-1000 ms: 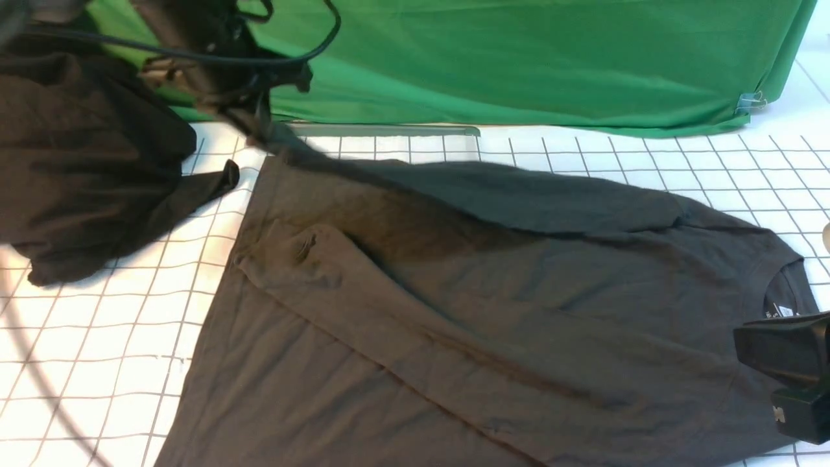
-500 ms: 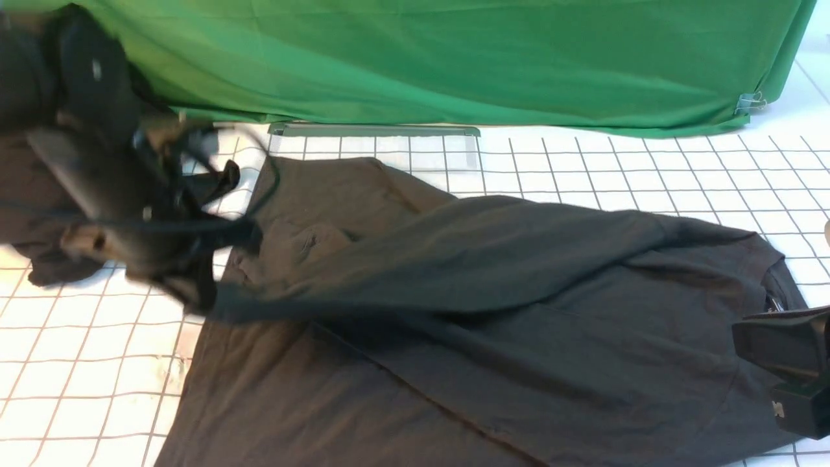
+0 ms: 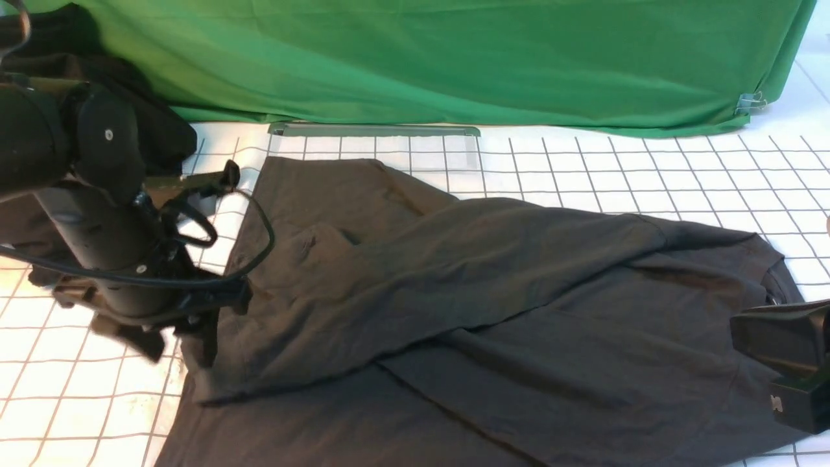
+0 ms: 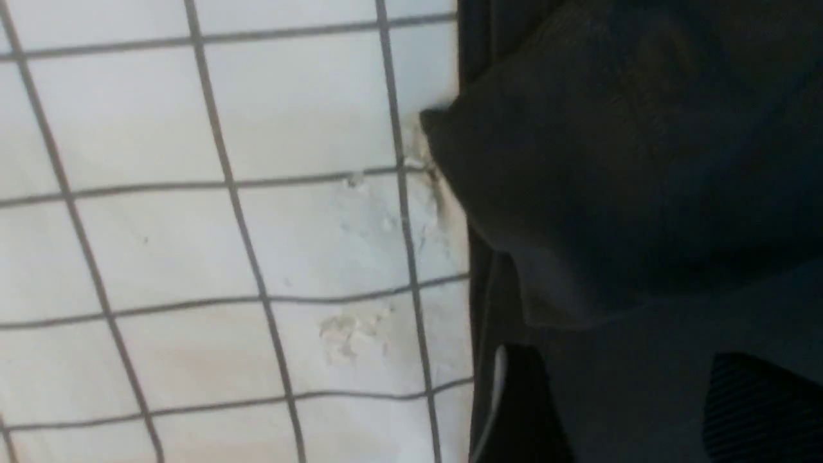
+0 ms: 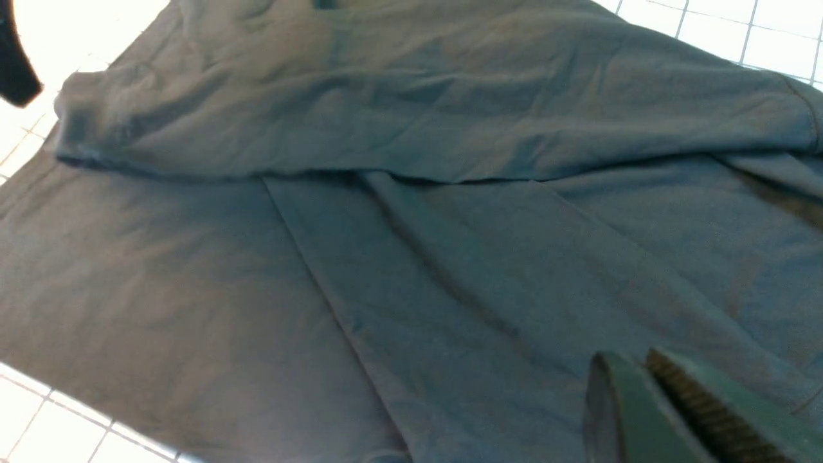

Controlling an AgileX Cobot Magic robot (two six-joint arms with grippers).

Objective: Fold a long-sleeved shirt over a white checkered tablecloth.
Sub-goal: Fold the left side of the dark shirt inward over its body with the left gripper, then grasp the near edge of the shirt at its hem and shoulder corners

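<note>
The dark charcoal long-sleeved shirt (image 3: pixel 493 311) lies spread on the white checkered tablecloth (image 3: pixel 78 402), its collar (image 3: pixel 775 295) to the right. One sleeve (image 3: pixel 454 266) is laid slantwise across the body, and its cuff end (image 4: pixel 578 193) rests at the shirt's left edge. My left gripper (image 3: pixel 194 337) hovers low over that cuff end. Its fingers (image 4: pixel 514 399) stand wide apart, open, with the cuff's edge and bare checkered cloth below them. My right gripper (image 3: pixel 739 337) waits by the collar, shut (image 5: pixel 633 373) and holding nothing. The chest print is hidden.
A blacker heap of cloth (image 3: pixel 162 130) lies at the far left behind my left arm. The green fabric sheet (image 3: pixel 454 58) hangs along the back, with a clear strip (image 3: pixel 376 130) at its foot. Bare checkered cloth shows at near left and far right.
My left arm swung from the far left back toward the near left, drawing the sleeve across the shirt's body and laying it down. The right arm stayed put.
</note>
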